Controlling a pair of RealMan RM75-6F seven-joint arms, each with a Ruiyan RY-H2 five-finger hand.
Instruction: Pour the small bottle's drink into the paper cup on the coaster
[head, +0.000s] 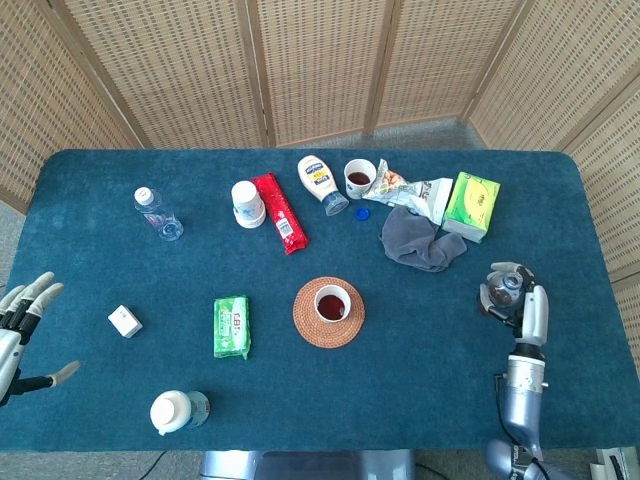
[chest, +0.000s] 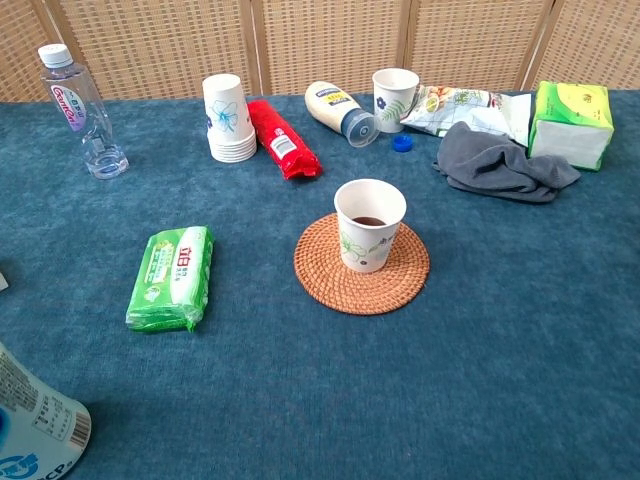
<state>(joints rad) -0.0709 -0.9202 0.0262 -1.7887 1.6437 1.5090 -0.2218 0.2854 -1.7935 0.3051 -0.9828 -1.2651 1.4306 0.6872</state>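
From the head view, our right hand (head: 520, 305) gripped the small bottle (head: 499, 291) near the desk's (head: 420, 400) right edge, well apart from the paper cup (head: 331, 302), which held dark drink on the coaster (head: 304, 322). Our left hand (head: 22, 325) hung at the left edge, fingers spread, holding nothing. From the chest view, we saw the paper cup (chest: 369, 224) upright on the coaster (chest: 320, 275), neither hand.

A folding screen of woven rattan panels (head: 310, 60) in light wooden frames encloses the desk (head: 560, 220), which is covered in dark teal cloth under soft, even light.
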